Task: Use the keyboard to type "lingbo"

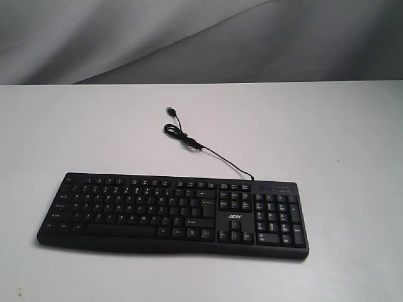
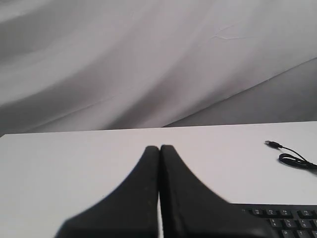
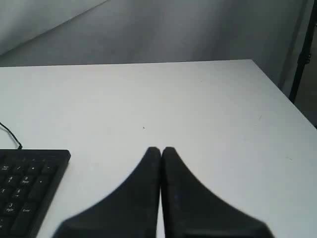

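The long black keyboard lies flat near the front of the white table, number pad to the right, with a small white "acer" logo. Neither arm shows in the exterior view. In the left wrist view my left gripper is shut with nothing in it, hovering over bare table beside the keyboard, whose corner shows past one finger. In the right wrist view my right gripper is also shut and empty, off the number-pad end of the keyboard.
The thin black USB cable runs from the keyboard's back edge in a loop to its loose plug. The plug also shows in the left wrist view. The table's right edge lies well to the right of my right gripper. Grey cloth hangs behind.
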### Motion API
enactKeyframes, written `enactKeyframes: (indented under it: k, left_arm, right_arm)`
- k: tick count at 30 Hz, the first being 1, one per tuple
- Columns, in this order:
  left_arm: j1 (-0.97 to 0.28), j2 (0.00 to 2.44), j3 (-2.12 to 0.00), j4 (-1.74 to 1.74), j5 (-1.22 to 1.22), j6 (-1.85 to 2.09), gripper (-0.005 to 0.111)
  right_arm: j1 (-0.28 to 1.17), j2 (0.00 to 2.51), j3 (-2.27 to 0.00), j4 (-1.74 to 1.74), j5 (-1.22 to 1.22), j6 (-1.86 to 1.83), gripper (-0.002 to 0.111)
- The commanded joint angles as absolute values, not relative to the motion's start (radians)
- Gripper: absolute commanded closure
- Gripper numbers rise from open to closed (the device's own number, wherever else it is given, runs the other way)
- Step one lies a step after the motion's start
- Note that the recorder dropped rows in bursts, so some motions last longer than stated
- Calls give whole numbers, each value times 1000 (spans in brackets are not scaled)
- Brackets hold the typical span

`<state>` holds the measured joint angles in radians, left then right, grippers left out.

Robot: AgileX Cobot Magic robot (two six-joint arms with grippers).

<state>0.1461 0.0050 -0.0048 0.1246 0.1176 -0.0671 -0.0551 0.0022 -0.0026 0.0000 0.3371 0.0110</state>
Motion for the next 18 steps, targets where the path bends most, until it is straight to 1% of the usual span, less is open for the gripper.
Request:
enactKeyframes:
  k: [1, 4, 5, 6, 7, 13, 15, 16, 17, 18]
  left_arm:
    - [139, 0, 0, 125, 109, -69, 106]
    - [139, 0, 0, 125, 109, -69, 106]
    - [139, 0, 0, 125, 109, -69, 106]
    - [139, 0, 0, 125, 109, -69, 106]
    - [139, 0, 0, 125, 109, -69, 106]
    - [139, 0, 0, 125, 109, -69, 106]
    - [139, 0, 0, 125, 109, -69, 106]
    - [139, 0, 0, 125, 109, -69, 106]
    - [139, 0, 0, 125, 109, -69, 106]
    - [139, 0, 0, 125, 109, -69, 106]
  right_arm:
    - [-60, 0, 0, -8, 323, 8, 108]
    - [-60, 0, 0, -19, 302, 0, 108]
    - [-60, 0, 0, -19, 259, 0, 108]
    - [-60, 0, 0, -15, 205, 5, 108]
    - [-60, 0, 0, 0, 89, 8, 108]
    - [-60, 0, 0, 9, -289, 32, 108]
    - [-60, 0, 0, 13, -442, 142, 108]
    - [-60, 0, 0, 0, -549, 265, 108]
    - [-60, 0, 0, -49, -570, 300, 108]
    - [-60, 10, -45, -225, -532, 430, 108]
